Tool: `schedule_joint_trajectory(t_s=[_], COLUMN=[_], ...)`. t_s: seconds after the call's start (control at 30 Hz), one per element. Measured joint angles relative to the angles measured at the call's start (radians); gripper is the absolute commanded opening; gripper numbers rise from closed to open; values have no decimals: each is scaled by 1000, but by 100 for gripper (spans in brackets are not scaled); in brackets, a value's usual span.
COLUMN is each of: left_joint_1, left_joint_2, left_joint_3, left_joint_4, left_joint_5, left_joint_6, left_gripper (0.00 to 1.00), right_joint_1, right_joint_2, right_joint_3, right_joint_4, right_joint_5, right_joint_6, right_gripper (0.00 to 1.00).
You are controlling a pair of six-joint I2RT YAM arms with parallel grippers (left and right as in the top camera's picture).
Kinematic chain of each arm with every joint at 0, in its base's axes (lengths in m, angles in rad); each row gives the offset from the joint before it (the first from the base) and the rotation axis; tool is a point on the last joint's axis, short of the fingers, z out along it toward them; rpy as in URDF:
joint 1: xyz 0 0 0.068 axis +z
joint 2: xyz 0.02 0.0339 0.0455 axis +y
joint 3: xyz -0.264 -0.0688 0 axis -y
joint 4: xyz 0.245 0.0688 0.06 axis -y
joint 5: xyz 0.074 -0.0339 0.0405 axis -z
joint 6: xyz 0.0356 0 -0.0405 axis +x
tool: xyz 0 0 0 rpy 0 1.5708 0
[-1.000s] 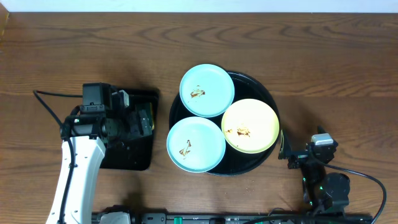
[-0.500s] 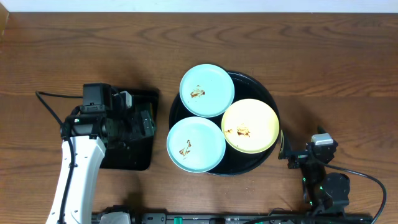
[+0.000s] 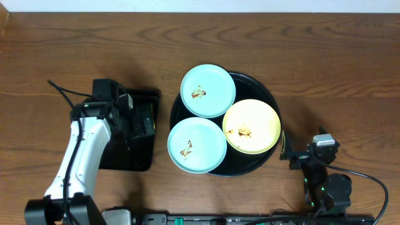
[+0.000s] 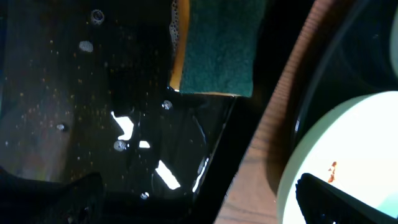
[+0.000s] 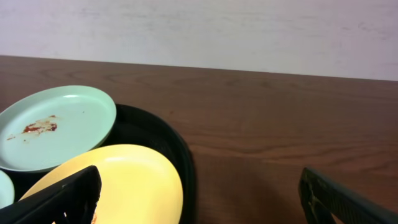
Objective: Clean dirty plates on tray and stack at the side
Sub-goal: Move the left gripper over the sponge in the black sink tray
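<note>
A round black tray (image 3: 270, 99) holds three smeared plates: a pale blue one at the back (image 3: 208, 90), a pale blue one at the front left (image 3: 197, 145) and a pale yellow one at the right (image 3: 251, 126). My left gripper (image 3: 139, 122) is open and empty over the small rectangular black tray (image 3: 134, 159), near a green and yellow sponge (image 4: 214, 46). The wrist view shows its fingers wide apart (image 4: 199, 199) and the front blue plate's rim (image 4: 348, 149). My right gripper (image 3: 289, 152) rests open and empty beside the round tray's right edge, facing the back of the table.
The rectangular tray (image 4: 74, 93) is wet and glossy, with droplets. Bare wooden table (image 3: 325, 56) lies behind and to the right of the round tray. A cable runs from my left arm toward the left.
My left arm has lowered its gripper over the rectangular tray, closer to the sponge. The plates and the right arm have not moved.
</note>
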Motion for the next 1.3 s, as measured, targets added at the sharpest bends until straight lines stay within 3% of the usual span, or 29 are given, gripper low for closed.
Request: schedule_joint_trajectory(t_s=[0.1, 0.23, 0.33, 0.47, 0.73, 1.13, 1.3], left_joint_1=[0, -2, -18, -64, -129, -123, -123], left_joint_2=[20, 59, 103, 137, 139, 160, 263], left_joint_3=[0, 0, 0, 0, 5, 15, 54], left_joint_4=[19, 57, 111, 198, 264, 344, 340], left_joint_5=[-2, -5, -10, -16, -75, -151, -154], left_joint_6=[5, 14, 23, 39, 52, 52, 52], left_gripper=[99, 88, 86, 95, 96, 94, 86], right_joint_1=[0, 0, 0, 0, 0, 0, 0], right_joint_2=[0, 0, 0, 0, 0, 0, 0], right_joint_3=[0, 0, 0, 0, 0, 0, 0], right_joint_4=[0, 0, 0, 0, 0, 0, 0], right_joint_5=[0, 0, 0, 0, 0, 0, 0], right_joint_6=[0, 0, 0, 0, 0, 0, 0], right_gripper=[99, 99, 99, 99, 99, 99, 99])
